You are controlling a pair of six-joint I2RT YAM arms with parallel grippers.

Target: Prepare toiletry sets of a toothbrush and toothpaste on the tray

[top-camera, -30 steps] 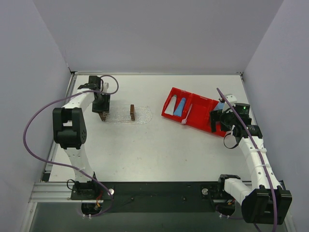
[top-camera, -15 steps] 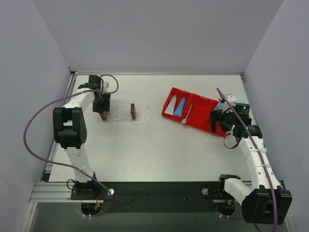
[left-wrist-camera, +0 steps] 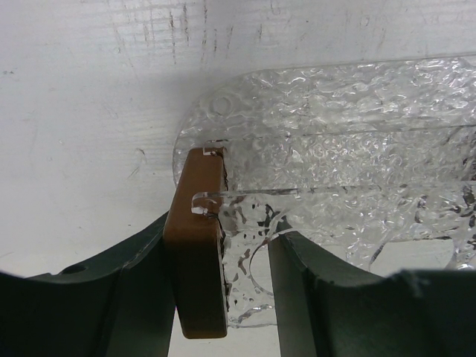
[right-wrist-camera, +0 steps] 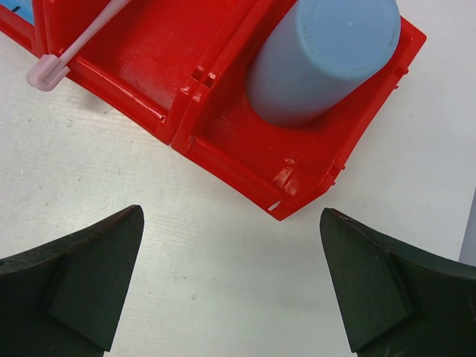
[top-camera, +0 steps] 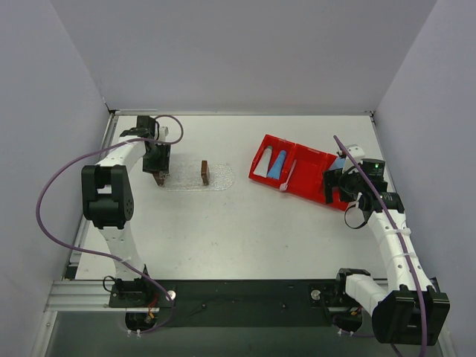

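The clear bumpy tray (top-camera: 219, 178) lies at the left of the table with a brown block (top-camera: 204, 172) across it. My left gripper (top-camera: 159, 178) is at its left end. In the left wrist view the gripper (left-wrist-camera: 221, 245) is shut on the tray (left-wrist-camera: 335, 149): one finger presses an end brown block (left-wrist-camera: 195, 245), the other meets the clear edge. The toothbrush (top-camera: 288, 177) leans over the red bin's divider, its pink head (right-wrist-camera: 46, 74) outside the wall. A blue toothpaste (top-camera: 277, 163) and a white-grey one (top-camera: 261, 166) lie in the bin. My right gripper (right-wrist-camera: 230, 216) stands open over bare table by the bin's corner.
The red three-compartment bin (top-camera: 311, 186) sits at the right rear, angled, with a round blue cup (right-wrist-camera: 323, 56) in its right compartment. Grey walls close in the table on the left, right and back. The arms' bases and a black rail run along the near edge.
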